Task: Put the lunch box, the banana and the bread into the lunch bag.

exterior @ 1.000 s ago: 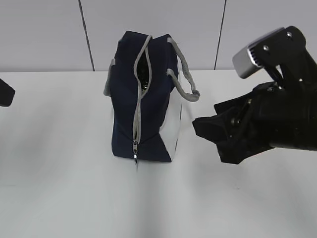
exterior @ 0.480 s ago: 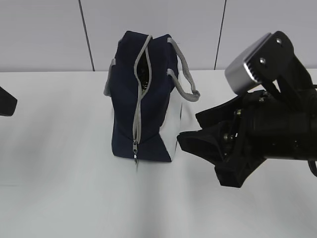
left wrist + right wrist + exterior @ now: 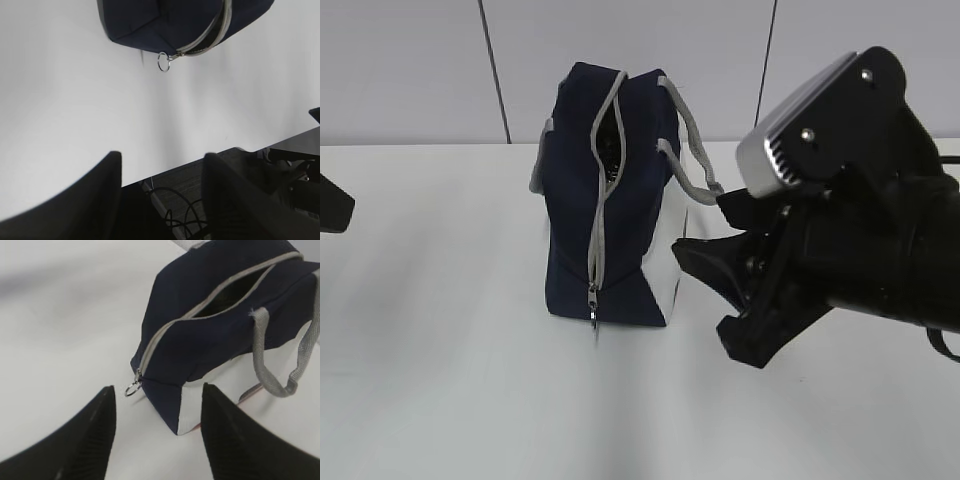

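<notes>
The navy lunch bag stands upright mid-table, its grey zipper parted near the top and its ring pull hanging at the near end. My right gripper hovers open just right of the bag's white side panel. In the right wrist view the right gripper frames the bag corner and the ring pull, touching nothing. My left gripper is open and empty, far from the bag. The lunch box, banana and bread are out of view.
Grey webbing handles droop off the bag toward the right arm. A bit of the left arm shows at the left edge. In the left wrist view the table's edge gives way to dark floor and cables.
The right arm has swung left and closer to the bag, its fingertips now beside the white panel. The bag and the left arm have not moved.
</notes>
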You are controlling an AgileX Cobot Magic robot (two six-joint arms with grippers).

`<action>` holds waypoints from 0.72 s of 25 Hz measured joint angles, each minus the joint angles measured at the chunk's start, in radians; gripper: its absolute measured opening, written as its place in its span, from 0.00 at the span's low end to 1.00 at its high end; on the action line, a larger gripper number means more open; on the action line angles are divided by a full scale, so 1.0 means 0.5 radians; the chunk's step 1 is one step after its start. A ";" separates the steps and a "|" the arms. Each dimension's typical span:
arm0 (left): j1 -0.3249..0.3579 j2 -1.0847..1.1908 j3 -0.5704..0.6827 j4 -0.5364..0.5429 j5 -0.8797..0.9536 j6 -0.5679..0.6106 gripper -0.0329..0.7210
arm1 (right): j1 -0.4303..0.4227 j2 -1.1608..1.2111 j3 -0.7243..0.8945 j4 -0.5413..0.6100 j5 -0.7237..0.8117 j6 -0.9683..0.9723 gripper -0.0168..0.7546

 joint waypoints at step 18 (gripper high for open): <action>0.000 0.000 0.000 0.000 -0.029 0.000 0.54 | 0.512 0.532 0.102 -0.936 -0.709 1.257 0.55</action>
